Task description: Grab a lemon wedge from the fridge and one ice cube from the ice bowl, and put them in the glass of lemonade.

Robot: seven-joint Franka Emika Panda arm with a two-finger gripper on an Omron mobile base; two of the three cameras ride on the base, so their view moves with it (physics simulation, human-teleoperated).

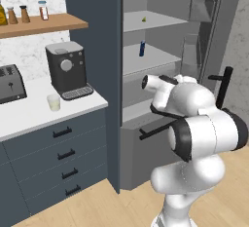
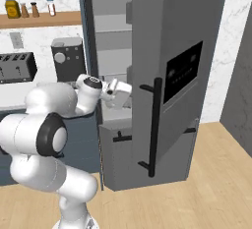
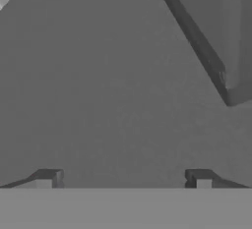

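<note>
The fridge [image 1: 97, 21] stands open, its door [image 2: 187, 26] swung out with the black display panel and bar handle facing the right base view. The lemon wedge [image 1: 144, 19] lies on the top inner shelf, a tiny yellow-green piece. The glass of lemonade [image 1: 54, 102] sits on the white counter in front of the coffee machine. My gripper [image 3: 124, 180] is open, fingertips wide apart, with nothing between them, facing a plain grey fridge surface. My white hand [image 2: 118, 89] hovers at the fridge opening, below the shelves. The ice bowl is out of view.
A blue can [image 1: 142, 48] stands on the middle shelf. A coffee machine [image 1: 65, 67] and toaster [image 1: 9, 82] sit on the counter, jars on the wooden shelf [image 1: 48, 24] above. The fridge's lower drawer [image 1: 146, 153] juts out below my arm.
</note>
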